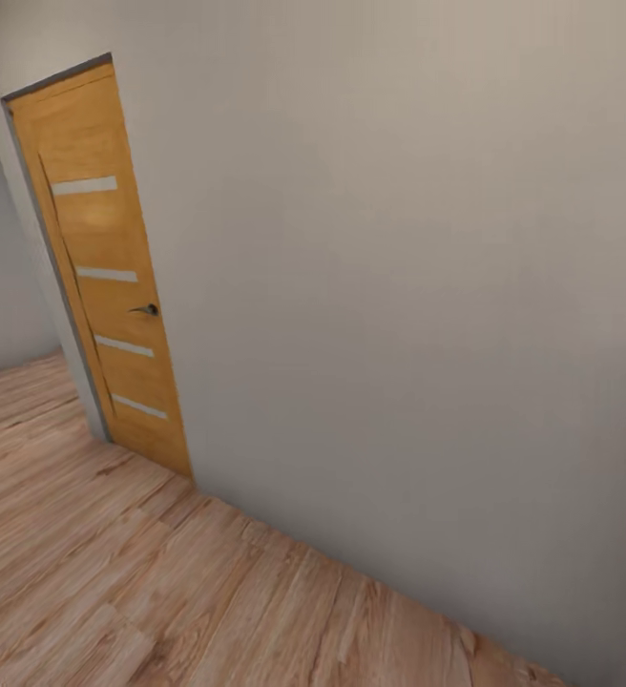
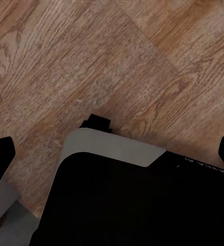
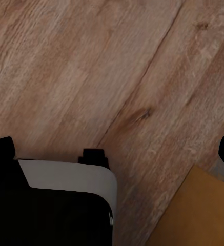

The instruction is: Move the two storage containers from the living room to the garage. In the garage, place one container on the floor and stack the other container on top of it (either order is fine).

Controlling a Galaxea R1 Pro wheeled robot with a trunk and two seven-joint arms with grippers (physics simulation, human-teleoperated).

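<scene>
Ahead of the robot stands one pale wall (image 1: 418, 286) with one closed orange wooden door (image 1: 103, 277) at its left end, over light wood-plank floor (image 1: 113, 592). No storage container is in sight, so neither arm can be judged nearer to one. Both wrist views look down past the robot's dark base (image 2: 137, 205) at the planks; each gripper's fingertips sit wide apart at the edges, holding nothing.

Domestic interior, hallway-like; light wood-plank floor (image 1: 113, 592) meets a plain pale wall (image 1: 399, 286); an orange-tan wooden door (image 1: 103, 277) with four narrow pale inset strips and a dark lever handle (image 1: 146, 309) stands shut.
</scene>
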